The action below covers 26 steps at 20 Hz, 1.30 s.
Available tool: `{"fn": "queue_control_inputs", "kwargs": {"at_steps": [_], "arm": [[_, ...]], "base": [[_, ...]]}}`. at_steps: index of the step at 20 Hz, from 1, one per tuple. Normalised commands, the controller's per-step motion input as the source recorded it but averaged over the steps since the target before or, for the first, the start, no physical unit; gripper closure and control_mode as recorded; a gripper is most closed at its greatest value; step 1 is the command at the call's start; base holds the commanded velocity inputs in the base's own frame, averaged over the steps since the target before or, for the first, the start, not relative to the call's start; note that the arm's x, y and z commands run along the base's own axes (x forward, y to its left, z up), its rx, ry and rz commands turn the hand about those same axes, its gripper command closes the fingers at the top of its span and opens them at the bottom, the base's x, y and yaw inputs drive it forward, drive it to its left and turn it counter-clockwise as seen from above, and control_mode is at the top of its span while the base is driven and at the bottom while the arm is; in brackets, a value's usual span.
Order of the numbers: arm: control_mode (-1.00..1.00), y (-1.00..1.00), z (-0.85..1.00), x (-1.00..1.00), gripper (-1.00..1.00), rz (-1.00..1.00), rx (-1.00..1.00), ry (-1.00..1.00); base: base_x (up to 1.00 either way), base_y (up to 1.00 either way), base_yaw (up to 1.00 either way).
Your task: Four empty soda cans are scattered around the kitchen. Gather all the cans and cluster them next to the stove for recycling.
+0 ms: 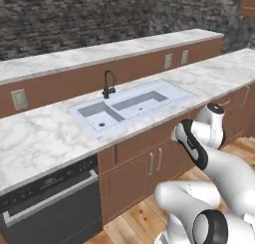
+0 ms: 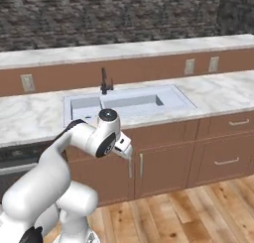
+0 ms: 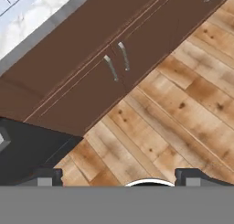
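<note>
The soda cans and the stove are out of view. My gripper (image 2: 129, 165) hangs in front of the brown cabinet doors under the sink and points down toward the wooden floor. In the hand view its two dark fingertips (image 3: 45, 176) stand far apart at the bottom edge, open, with nothing between them. That view looks down on the cabinet fronts and the floor planks.
A white double sink (image 1: 172, 88) with a black faucet (image 1: 108, 84) is set in the marble counter (image 1: 40, 138). A dark dishwasher (image 1: 50, 200) sits under the counter to the left. Cabinet doors with metal handles (image 3: 111, 67) face me. A raised ledge (image 1: 99, 51) runs behind the counter.
</note>
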Motion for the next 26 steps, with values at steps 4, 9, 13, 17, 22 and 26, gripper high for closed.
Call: {"fn": "queue_control_inputs", "kwargs": {"at_steps": [4, 9, 13, 17, 22, 26], "arm": [[1.00, 0.00, 0.00, 0.00, -1.00, 0.00, 0.00, 0.00], [1.00, 0.00, 0.00, 0.00, -1.00, 0.00, 0.00, 0.00], [1.00, 0.00, 0.00, 0.00, -1.00, 0.00, 0.00, 0.00], [1.00, 0.00, 0.00, 0.00, -1.00, 0.00, 0.00, 0.00], [1.00, 0.00, 0.00, 0.00, -1.00, 0.00, 0.00, 0.00], [1.00, 0.00, 0.00, 0.00, -1.00, 0.00, 0.00, 0.00]], "base": [[-0.37, 1.00, 0.45], [-0.25, 1.00, 0.42], [-0.29, 1.00, 0.40], [-0.30, 1.00, 0.39], [-0.13, 1.00, 0.31], [0.00, 1.00, 0.23]]}}
